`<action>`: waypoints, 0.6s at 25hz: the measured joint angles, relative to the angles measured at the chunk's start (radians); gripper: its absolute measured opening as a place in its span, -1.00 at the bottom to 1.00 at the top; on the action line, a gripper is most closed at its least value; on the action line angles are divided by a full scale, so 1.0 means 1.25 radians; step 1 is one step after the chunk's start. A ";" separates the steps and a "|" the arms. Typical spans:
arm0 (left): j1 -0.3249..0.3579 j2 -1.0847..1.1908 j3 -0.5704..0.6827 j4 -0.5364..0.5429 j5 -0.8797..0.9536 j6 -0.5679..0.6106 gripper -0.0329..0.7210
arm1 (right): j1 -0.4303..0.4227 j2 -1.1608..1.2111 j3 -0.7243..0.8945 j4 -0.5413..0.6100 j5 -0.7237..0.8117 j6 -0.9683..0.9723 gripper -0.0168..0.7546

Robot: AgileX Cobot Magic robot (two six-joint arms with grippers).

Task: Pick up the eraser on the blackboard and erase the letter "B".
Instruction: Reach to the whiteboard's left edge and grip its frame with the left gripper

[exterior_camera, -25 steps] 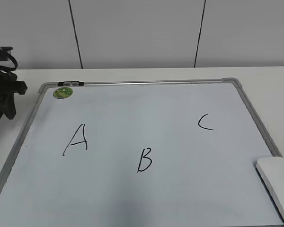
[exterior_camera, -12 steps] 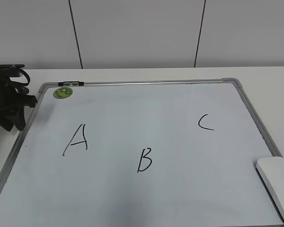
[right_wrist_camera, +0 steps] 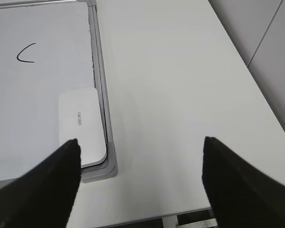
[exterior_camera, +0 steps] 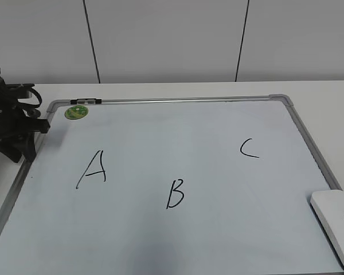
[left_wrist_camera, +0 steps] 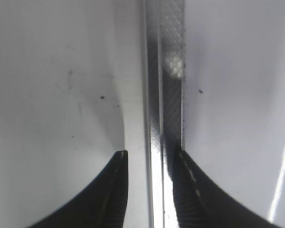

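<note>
Your left gripper (left_wrist_camera: 149, 164) stands with its jaws a narrow gap apart, straddling the metal frame (left_wrist_camera: 164, 95) of the blackboard (exterior_camera: 178, 149) and holding nothing; whether the pads touch the frame you cannot tell. Over the last second this arm has come in from the table's left edge and settled at the board's left rail, just below the green magnet (exterior_camera: 76, 112). That looks like a move to steady the board rather than to wipe it.

Your right gripper (right_wrist_camera: 140, 161) is spread wide and empty, hanging above the bare table (right_wrist_camera: 180, 95) just beside the board's near right corner. It does not appear in the exterior view.

The eraser (exterior_camera: 335, 226) lies flat inside that corner, against the right rail, untouched and unmoved. The letter "B" (exterior_camera: 175, 193) is whole, low in the middle of the board, between the "A" (exterior_camera: 93, 169) and the "C" (exterior_camera: 248, 148).

So nothing has been picked up yet. Judging from this, your right arm must next shift left over the eraser and come down on it.
</note>
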 joint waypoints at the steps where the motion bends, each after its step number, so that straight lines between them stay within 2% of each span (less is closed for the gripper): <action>1: 0.000 0.000 0.000 0.000 0.000 0.000 -0.27 | 0.000 0.000 0.000 0.000 0.000 0.000 0.57; 6: 0.000 0.000 0.000 -0.001 0.002 0.000 -0.30 | 0.000 0.000 0.000 0.000 0.000 0.000 0.57; 12: 0.000 0.000 0.000 -0.002 0.002 0.000 -0.68 | 0.000 0.000 0.000 0.000 0.000 0.000 0.57; 15: 0.000 0.000 0.000 -0.004 0.002 0.000 -0.78 | 0.000 0.000 0.000 0.000 0.000 0.000 0.57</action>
